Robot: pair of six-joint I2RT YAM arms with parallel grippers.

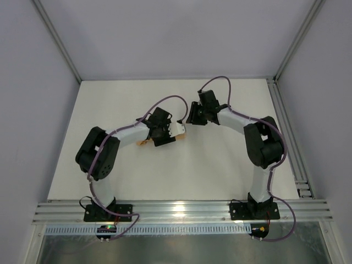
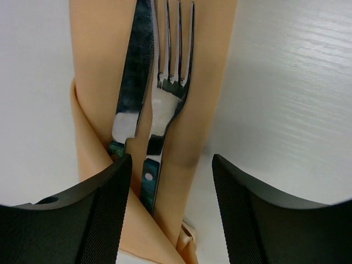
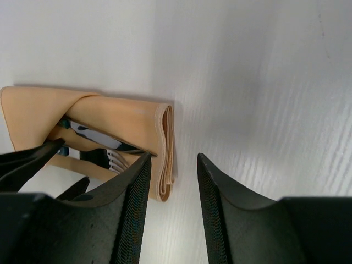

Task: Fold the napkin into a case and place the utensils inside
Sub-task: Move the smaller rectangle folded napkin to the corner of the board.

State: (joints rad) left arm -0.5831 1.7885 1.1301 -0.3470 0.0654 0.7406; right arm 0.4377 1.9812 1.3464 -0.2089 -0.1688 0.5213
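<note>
The peach-orange napkin is folded into a narrow case [image 2: 99,66] lying flat on the white table. The knife [image 2: 135,71] and the fork [image 2: 170,82] lie side by side on it, silver ends out, teal handles [image 2: 147,187] tucked under a diagonal flap. My left gripper [image 2: 170,165] is open and empty, its fingers straddling the handle end just above the cloth. My right gripper [image 3: 172,165] is open and empty at the case's layered end [image 3: 165,148], with the fork tines [image 3: 113,160] showing beside it. In the top view the case [image 1: 144,143] is mostly hidden under the left gripper [image 1: 171,132]; the right gripper [image 1: 192,118] is close by.
An aluminium rail [image 1: 286,126] runs along the table's right edge and another [image 1: 181,209] along the front by the arm bases. Grey walls enclose the back and sides. The two wrists are close together at the table's middle.
</note>
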